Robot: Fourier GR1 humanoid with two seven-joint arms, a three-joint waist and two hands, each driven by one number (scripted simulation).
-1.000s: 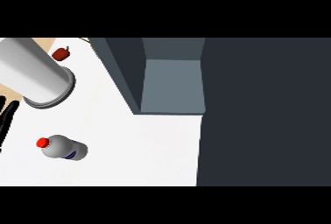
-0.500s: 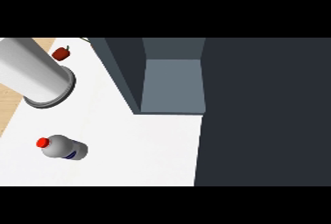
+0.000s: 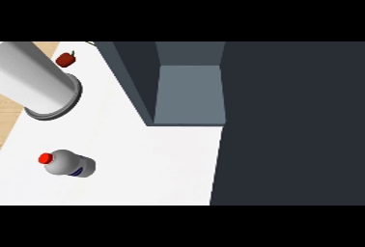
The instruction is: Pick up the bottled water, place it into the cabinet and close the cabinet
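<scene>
The bottled water (image 3: 69, 164) stands upright on the white counter (image 3: 157, 164) at the lower left, its red cap (image 3: 45, 157) pointing up. The cabinet (image 3: 189, 91) stands open at top centre, showing a grey inner floor with nothing on it. Its dark door (image 3: 288, 125) fills the right side of the view. A grey cylinder stands in the upper left corner, above and apart from the bottle. No hand shows in the head view.
A small red fruit (image 3: 66, 59) sits near the counter's far left, beside the cylinder. A strip of wooden surface (image 3: 13, 120) borders the counter on the left. The cabinet's dark side wall (image 3: 132, 82) stands between the cylinder and the opening.
Black fingers that showed at the left edge a second ago have gone out of view. The view has shifted slightly. The bottle has not moved.
</scene>
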